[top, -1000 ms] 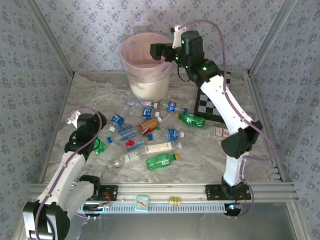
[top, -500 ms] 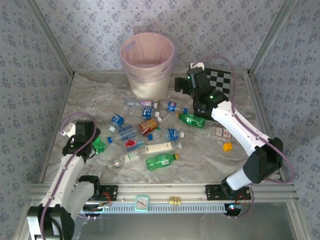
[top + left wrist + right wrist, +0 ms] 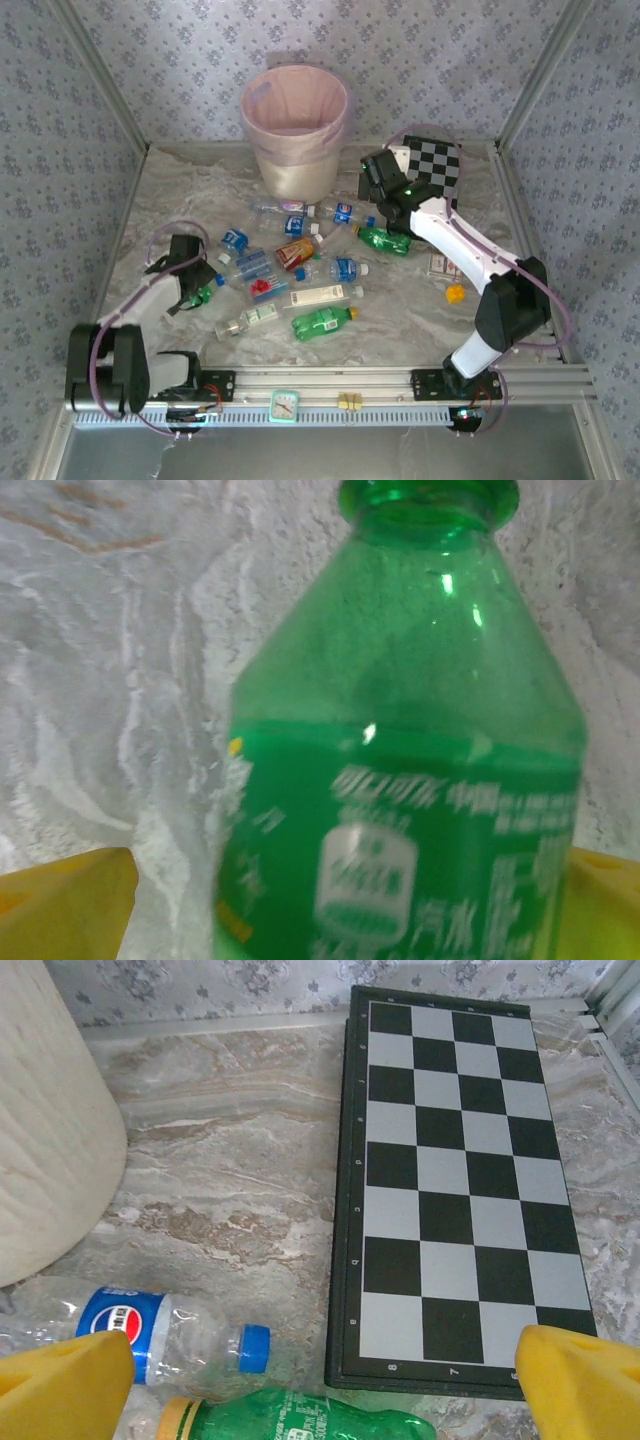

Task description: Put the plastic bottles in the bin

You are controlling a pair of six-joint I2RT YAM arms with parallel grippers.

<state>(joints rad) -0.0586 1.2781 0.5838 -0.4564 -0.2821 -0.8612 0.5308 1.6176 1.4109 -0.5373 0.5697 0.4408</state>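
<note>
Dozen-odd plastic bottles (image 3: 300,270) lie scattered on the marble-pattern table (image 3: 400,310), mid-table, all outside the bin (image 3: 293,175). Bin stands upright at the far side, pink bag folded over its rim. Left gripper (image 3: 197,286) sits low at the left edge of the scatter, straddling a green bottle (image 3: 400,780) that lies on the table. Left wrist view: bottle neck points away, yellow pads (image 3: 65,900) either side of the body, one at the bottle's edge, the other with a visible gap, so jaws are spread, not clamped. Right gripper (image 3: 322,1385) is just near-right of the bin, beside the checkerboard (image 3: 455,1190), fingers wide apart with nothing held, above the table. Under it in the right wrist view: Pepsi-label bottle (image 3: 165,1325), clear with a blue cap, on its side near the bin wall; second green bottle (image 3: 300,1420) with a yellow cap just nearer. Top view: orange-label bottle (image 3: 297,251) mid-cluster, third green bottle (image 3: 322,320) at the near edge of the cluster, long white-label bottle (image 3: 320,296) just beyond it. Small yellow object (image 3: 455,294) and a card box (image 3: 443,265) on the right side, near the checkerboard. Small clock (image 3: 285,405) on the near rail
</note>
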